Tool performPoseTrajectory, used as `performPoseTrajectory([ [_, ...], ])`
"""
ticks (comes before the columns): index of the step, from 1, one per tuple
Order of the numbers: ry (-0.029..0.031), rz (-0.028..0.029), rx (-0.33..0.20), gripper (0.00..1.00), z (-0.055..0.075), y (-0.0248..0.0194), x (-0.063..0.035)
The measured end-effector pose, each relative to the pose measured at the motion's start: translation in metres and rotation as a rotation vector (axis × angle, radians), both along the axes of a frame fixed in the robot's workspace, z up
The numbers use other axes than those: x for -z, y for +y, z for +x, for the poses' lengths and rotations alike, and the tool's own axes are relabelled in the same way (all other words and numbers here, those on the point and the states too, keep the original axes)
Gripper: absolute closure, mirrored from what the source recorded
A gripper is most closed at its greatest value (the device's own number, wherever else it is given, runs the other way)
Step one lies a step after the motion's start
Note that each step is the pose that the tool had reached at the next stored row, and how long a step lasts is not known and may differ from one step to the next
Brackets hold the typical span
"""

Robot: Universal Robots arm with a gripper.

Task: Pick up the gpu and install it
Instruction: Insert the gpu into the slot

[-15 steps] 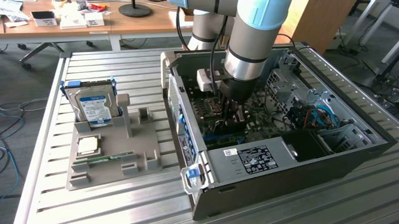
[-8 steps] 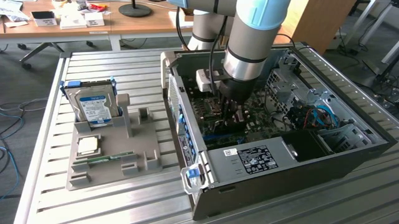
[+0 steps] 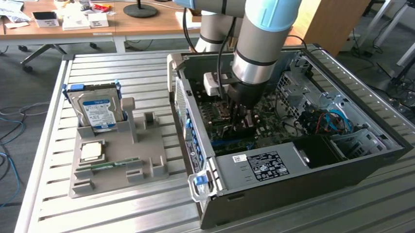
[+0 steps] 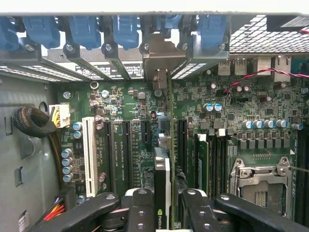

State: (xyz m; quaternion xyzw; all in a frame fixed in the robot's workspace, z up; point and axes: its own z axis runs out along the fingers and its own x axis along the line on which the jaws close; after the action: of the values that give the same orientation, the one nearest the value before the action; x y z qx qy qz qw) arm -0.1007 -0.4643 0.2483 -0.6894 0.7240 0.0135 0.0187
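Inside the open computer case (image 3: 363, 160), my gripper (image 3: 241, 120) reaches down over the motherboard (image 3: 272, 131). In the wrist view the gripper (image 4: 166, 212) is shut on the gpu (image 4: 162, 179), which I see edge-on: a thin green card with a black cooler between the black fingers (image 4: 140, 212). The card stands upright among the expansion slots. Its silver bracket (image 4: 159, 53) reaches the rear slot openings of the case. I cannot tell whether its lower edge sits in a slot.
A grey holder (image 3: 152, 145) left of the case carries a hard drive (image 3: 97, 109), a processor (image 3: 91, 151) and a memory stick (image 3: 113, 164). In the case are the power supply (image 3: 266, 165), blue slot clips (image 4: 125, 29), a white slot (image 4: 89, 150), a processor socket (image 4: 258, 186) and a cable bundle (image 4: 34, 123).
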Motion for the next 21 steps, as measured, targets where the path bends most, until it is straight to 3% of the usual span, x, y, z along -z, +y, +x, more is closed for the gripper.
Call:
performPoseTrajectory([
  [21,0.0012,0.0019,0.001,0.73,-0.0027,0.0002,0.0017],
])
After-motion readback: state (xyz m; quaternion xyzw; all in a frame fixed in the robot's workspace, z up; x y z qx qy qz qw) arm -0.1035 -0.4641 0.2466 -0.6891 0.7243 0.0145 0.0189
